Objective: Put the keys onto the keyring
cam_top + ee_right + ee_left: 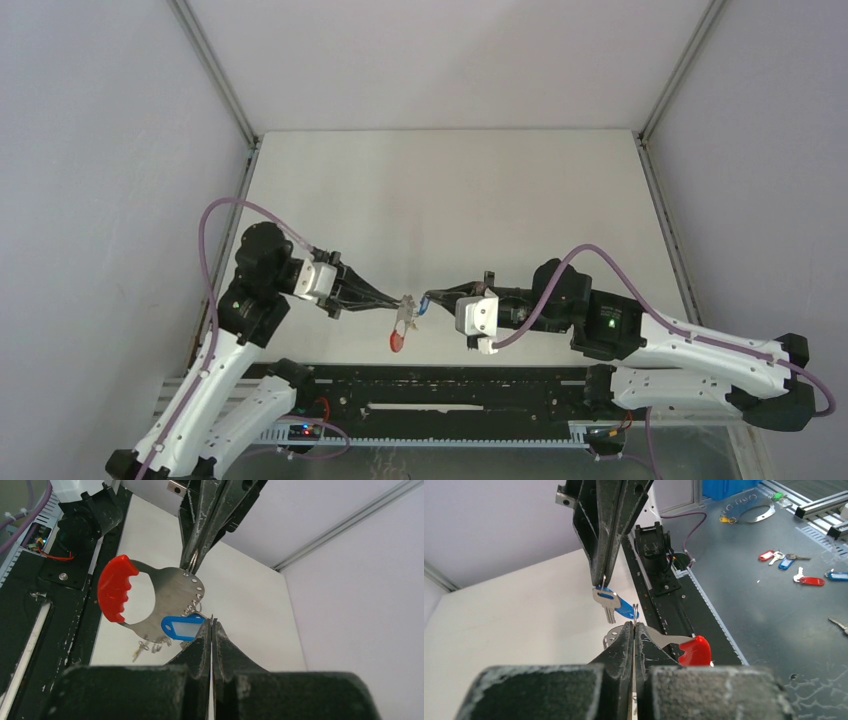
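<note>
The keyring, a grey metal plate with a red band and small wire clips, hangs above the table's near edge. My left gripper is shut on the keyring's upper edge, and the red band points toward the rail. My right gripper is shut on the small ring of the blue-tagged key, which sits right beside the clips. In the top view the left gripper and right gripper meet tip to tip over the keyring.
A black rail runs along the near table edge, just below the keyring. Beyond the rail lies a dark grey surface with several loose tagged keys and another metal holder. Grey walls close in the white table.
</note>
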{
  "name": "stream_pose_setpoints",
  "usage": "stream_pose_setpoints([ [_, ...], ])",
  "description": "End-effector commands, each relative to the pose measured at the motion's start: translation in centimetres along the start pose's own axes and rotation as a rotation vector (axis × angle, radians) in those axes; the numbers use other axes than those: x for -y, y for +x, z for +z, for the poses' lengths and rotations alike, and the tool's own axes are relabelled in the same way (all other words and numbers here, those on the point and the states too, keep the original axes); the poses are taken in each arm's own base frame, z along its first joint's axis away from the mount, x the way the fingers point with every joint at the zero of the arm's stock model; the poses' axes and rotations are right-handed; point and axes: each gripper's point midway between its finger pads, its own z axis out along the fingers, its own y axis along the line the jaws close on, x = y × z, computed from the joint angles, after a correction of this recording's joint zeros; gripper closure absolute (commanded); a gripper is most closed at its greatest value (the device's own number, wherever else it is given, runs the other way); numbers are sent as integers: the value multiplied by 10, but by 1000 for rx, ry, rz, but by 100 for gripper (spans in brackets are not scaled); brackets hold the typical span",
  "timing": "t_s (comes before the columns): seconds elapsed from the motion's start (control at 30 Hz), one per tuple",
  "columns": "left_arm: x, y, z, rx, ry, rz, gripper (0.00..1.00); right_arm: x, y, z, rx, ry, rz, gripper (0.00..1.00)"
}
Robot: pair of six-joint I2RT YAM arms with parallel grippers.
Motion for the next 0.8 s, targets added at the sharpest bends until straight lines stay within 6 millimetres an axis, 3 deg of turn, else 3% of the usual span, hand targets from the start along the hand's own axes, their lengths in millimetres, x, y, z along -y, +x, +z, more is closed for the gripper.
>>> stream_pose_setpoints([
  [0.0, -2, -35, 2, 37, 70, 238, 100, 15, -21, -3, 40, 33, -89, 100],
  [0.3, -6, -40, 6, 55, 130, 225, 100, 29, -32, 0, 51, 122, -178, 100],
  [0.5, -19, -48, 8, 44, 104, 169, 100, 27, -36, 6, 58, 125, -215, 100],
  [0.77, -19, -52, 8, 39, 99, 117, 100, 42, -47, -2, 79, 207, -237, 100],
])
